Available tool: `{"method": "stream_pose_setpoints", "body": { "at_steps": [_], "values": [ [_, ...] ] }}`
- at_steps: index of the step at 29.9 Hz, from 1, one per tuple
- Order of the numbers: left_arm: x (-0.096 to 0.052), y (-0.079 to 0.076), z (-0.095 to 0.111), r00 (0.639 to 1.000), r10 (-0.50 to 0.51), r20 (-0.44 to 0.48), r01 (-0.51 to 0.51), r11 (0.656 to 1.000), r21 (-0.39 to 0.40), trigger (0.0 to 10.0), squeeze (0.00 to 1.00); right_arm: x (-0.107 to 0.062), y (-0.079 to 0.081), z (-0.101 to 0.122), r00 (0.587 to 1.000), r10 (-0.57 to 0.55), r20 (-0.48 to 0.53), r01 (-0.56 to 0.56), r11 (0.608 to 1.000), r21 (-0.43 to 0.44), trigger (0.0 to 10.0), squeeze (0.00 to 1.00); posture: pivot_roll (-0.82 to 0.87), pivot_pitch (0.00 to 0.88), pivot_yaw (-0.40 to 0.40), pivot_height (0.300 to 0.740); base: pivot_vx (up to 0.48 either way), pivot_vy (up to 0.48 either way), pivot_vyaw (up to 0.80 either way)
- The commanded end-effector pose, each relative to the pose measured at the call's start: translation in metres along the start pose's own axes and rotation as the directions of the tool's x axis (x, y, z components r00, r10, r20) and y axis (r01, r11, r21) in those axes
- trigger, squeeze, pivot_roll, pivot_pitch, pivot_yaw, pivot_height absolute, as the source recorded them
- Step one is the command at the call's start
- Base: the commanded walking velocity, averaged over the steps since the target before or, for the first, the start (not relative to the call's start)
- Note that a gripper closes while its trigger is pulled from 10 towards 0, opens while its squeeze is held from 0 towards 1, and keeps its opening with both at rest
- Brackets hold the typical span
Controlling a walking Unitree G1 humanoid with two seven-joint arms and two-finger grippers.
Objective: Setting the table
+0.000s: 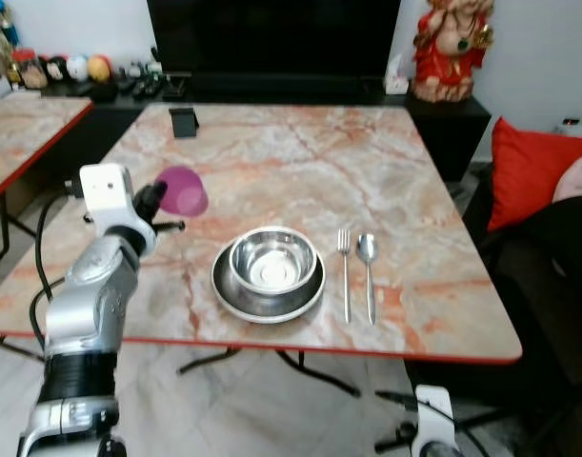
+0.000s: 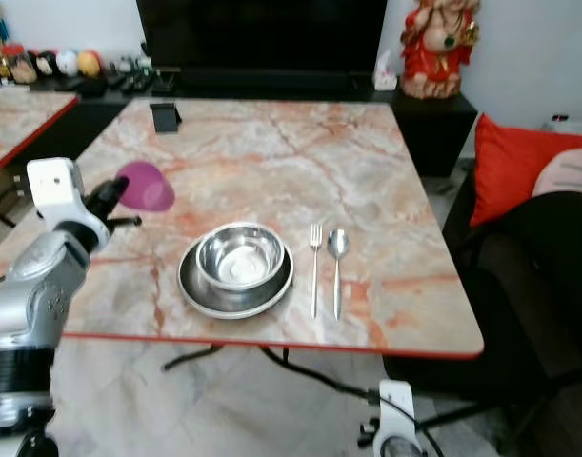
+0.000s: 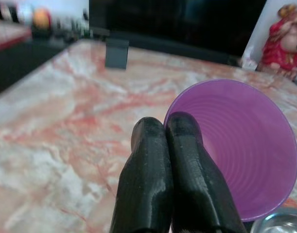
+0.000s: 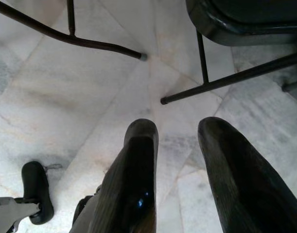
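Your left gripper (image 3: 164,127) is pinched tight on the purple cup (image 3: 240,145) rim above the table (image 1: 300,162); the right gripper (image 4: 177,131) hangs idle, fingers apart.

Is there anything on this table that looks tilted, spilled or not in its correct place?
Only the purple cup: the left gripper holds it by its rim, tipped on its side above the table. The bowl, plate, fork and spoon look tidy.

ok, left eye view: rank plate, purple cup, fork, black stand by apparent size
1. Plate.
2. Fork, long but thin.
3. Purple cup, held by left gripper.
4. Black stand, though farther away, so unsure.
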State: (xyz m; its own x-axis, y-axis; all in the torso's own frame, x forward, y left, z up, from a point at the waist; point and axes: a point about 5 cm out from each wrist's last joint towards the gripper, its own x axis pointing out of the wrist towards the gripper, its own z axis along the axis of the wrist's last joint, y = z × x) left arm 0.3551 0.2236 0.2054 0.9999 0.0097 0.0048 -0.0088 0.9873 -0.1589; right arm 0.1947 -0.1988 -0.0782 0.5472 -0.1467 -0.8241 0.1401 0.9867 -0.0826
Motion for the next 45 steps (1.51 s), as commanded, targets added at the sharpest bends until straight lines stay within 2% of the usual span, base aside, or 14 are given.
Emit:
{"method": "stream_pose_setpoints", "body": {
  "at_steps": [1, 2, 9, 12, 20, 29, 45],
  "values": [
    [0.007, 0.006, -0.003, 0.998, 0.022, -0.053, -0.024, 0.999, -0.038, 10.0, 0.0, 0.0, 0.001, 0.003, 1.0, 0.0, 0.004, 0.0, 1.0, 0.001, 10.0, 0.0, -0.04, 0.0, -0.011, 0.74, 0.0, 0.0, 0.0],
    [0.009, 0.007, -0.005, 0.997, 0.024, -0.077, -0.027, 0.999, -0.046, 10.0, 0.0, 0.0, 0.001, 0.003, 1.0, 0.0, 0.004, 0.0, 1.0, 0.002, 10.0, 0.0, -0.04, 0.0, -0.011, 0.74, 0.0, 0.0, 0.0],
    [0.009, 0.007, -0.005, 0.997, 0.024, -0.077, -0.027, 0.999, -0.046, 10.0, 0.0, 0.0, 0.001, 0.003, 1.0, 0.0, 0.004, 0.0, 1.0, 0.002, 10.0, 0.0, -0.04, 0.0, -0.011, 0.74, 0.0, 0.0, 0.0],
    [0.024, 0.006, -0.014, 0.98, 0.038, -0.198, -0.039, 0.999, -0.002, 10.0, 0.0, 0.001, 0.004, 0.005, 1.0, 0.005, 0.008, -0.005, 1.0, 0.008, 10.0, 0.0, -0.06, 0.0, 0.003, 0.74, 0.0, 0.0, 0.0],
    [0.033, -0.002, -0.029, 0.954, 0.024, -0.299, -0.026, 1.0, -0.001, 10.0, 0.0, 0.001, 0.005, 0.006, 1.0, 0.006, 0.006, -0.006, 1.0, 0.007, 10.0, 0.0, -0.06, 0.0, 0.007, 0.74, 0.0, 0.0, 0.0],
    [0.04, -0.004, -0.028, 0.949, 0.039, -0.314, -0.035, 0.999, 0.017, 10.0, 0.0, 0.001, 0.005, 0.006, 1.0, 0.003, 0.006, -0.003, 1.0, 0.01, 10.0, 0.0, -0.07, 0.0, 0.008, 0.74, 0.0, 0.0, 0.0],
    [0.043, -0.005, -0.028, 0.946, 0.069, -0.317, -0.056, 0.997, 0.05, 10.0, 0.0, 0.001, 0.005, 0.005, 1.0, 0.001, 0.004, -0.001, 1.0, 0.012, 10.0, 0.0, -0.06, 0.0, 0.006, 0.74, 0.0, 0.0, 0.0]
  ]
}}
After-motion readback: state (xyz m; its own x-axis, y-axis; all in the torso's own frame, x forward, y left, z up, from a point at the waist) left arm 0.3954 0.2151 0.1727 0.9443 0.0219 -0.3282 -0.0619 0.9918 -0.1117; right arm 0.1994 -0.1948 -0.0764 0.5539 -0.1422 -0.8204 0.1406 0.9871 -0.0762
